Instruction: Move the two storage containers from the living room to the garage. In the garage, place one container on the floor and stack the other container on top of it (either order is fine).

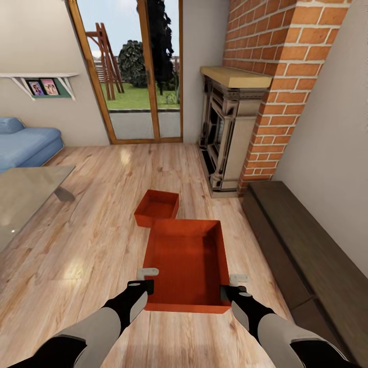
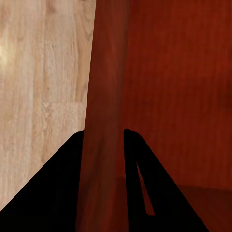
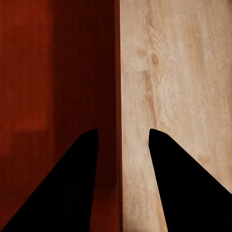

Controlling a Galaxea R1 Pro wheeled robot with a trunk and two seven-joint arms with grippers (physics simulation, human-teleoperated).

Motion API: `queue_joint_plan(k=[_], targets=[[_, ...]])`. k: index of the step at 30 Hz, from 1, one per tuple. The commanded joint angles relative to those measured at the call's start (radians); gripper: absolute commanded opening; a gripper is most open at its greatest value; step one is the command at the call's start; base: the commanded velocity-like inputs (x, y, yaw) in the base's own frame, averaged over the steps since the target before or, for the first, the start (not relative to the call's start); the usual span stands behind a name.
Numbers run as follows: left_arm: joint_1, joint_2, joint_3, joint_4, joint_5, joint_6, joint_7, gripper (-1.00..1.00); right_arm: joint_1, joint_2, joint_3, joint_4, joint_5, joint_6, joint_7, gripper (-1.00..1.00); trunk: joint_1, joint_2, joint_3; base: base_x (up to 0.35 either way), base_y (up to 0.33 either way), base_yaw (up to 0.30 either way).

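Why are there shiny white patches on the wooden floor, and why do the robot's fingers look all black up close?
Head view: pale patches on the wood floor are glare, probably daylight from the glass doors. Left wrist view: the fingers are flat black silhouettes straddling the near container wall. Right wrist view: same black fingers, no detail.

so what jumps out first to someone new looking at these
A large orange-red open-top storage bin is held dead centre above the light wood-plank floor, with the left claw and right claw straddling its side walls. A second matching orange-red bin lies just beyond it, before the red-brick fireplace.
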Motion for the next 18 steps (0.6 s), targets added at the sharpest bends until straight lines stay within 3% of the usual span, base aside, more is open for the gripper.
queue_joint_plan(k=[1,18], targets=[[-0.001,0.000,0.005,-0.005,-0.019,0.007,0.020,-1.00,0.000,0.003,0.012,0.003,-0.018,0.000,0.000,-1.00,0.001,-0.002,0.000,0.000,0.000,0.000],[-0.001,0.000,0.005,-0.005,-0.019,0.007,0.020,-1.00,0.000,0.003,0.012,0.003,-0.018,0.000,0.000,-1.00,0.001,-0.002,0.027,0.000,0.000,0.000]])
